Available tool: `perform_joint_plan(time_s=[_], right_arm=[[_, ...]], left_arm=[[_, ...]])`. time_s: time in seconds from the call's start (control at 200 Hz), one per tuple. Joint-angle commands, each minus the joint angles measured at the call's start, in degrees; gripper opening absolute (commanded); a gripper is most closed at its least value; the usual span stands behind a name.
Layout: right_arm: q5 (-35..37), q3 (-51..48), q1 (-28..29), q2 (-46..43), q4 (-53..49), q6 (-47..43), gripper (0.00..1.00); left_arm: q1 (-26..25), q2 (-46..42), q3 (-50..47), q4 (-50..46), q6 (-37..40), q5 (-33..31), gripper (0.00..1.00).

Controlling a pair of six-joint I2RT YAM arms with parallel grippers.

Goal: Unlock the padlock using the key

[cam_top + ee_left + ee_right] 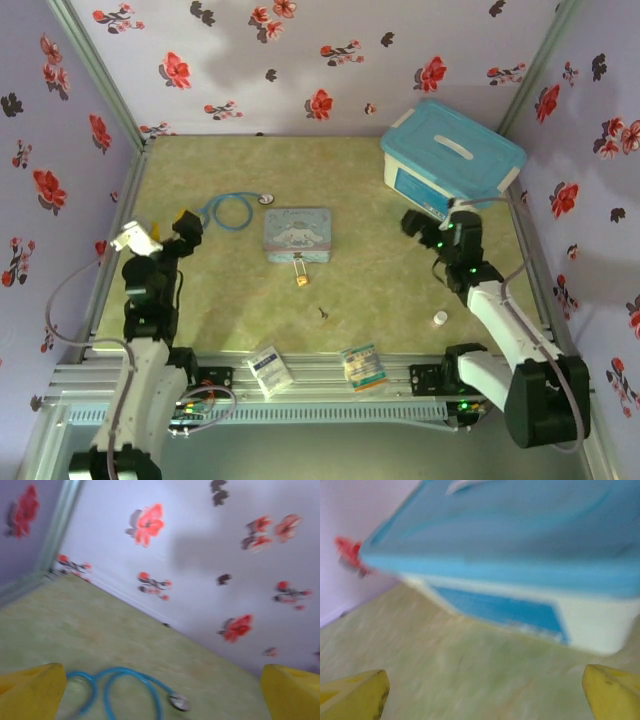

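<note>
The tiny brass padlock (301,279) lies on the green table just in front of the pale-blue cartoon tin (297,235), its thin shackle pointing toward the tin. The small dark key (322,313) rests on the table a little nearer, to the padlock's right. My left gripper (172,228) hovers at the left, open, its yellow fingertips (31,692) wide apart with nothing between them. Over at the right my right gripper (423,230) is open too, its fingertips (355,696) spread and empty, facing the blue-lidded box (520,555).
A blue stethoscope (233,210) (120,690) lies coiled left of the tin. The blue-lidded plastic box (452,158) stands at the back right. A small white cap (440,318) sits near the right arm. Two small packets (269,369) (362,365) lie at the front rail.
</note>
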Motion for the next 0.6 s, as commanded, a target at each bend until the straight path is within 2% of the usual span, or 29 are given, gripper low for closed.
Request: perform_joint_plan(time_s=[0.0,0.08,0.165,0.255,0.375,0.435,0.505,0.565,0.595], right_arm=[[2.4,1.0,10.4,-2.5,-11.3,4.9,0.99],[7.9,-0.3,21.2,-2.9,-11.0,6.9,0.99],[14.5,-0.2,30.9,-0.9,-11.4,9.0,0.99],[18.3,1.9,39.1,4.9,-13.0,10.6,0.94],[23.7,5.0,49.9,14.3,-11.6,11.0,0.81],[26.8,5.6,54.0,18.7,-8.5,11.3,0.73],[25.7,7.5,56.8,23.7,-6.5,11.9,0.65],[24.5,9.6,57.8,27.4,-7.2,12.3,0.54],[24.5,10.7,58.3,29.0,-7.1,12.3,0.53]], left_arm=[[-0.2,-3.0,-4.5,-1.3,-14.3,13.2,1.00],[-2.9,-3.9,-5.2,-4.2,-18.8,15.4,1.00],[-8.7,-4.5,-1.5,-13.2,-16.0,16.3,1.00],[-17.6,-5.6,3.3,-23.4,-13.6,9.7,1.00],[-27.4,-3.2,4.8,-27.9,-14.6,4.2,1.00],[-31.1,0.2,5.5,-28.7,-15.2,3.7,1.00],[-36.5,3.3,5.8,-28.4,-16.3,0.8,1.00],[-41.3,4.7,4.8,-25.8,-16.7,-2.3,1.00],[-43.3,5.4,4.5,-24.9,-17.0,-3.6,1.00]])
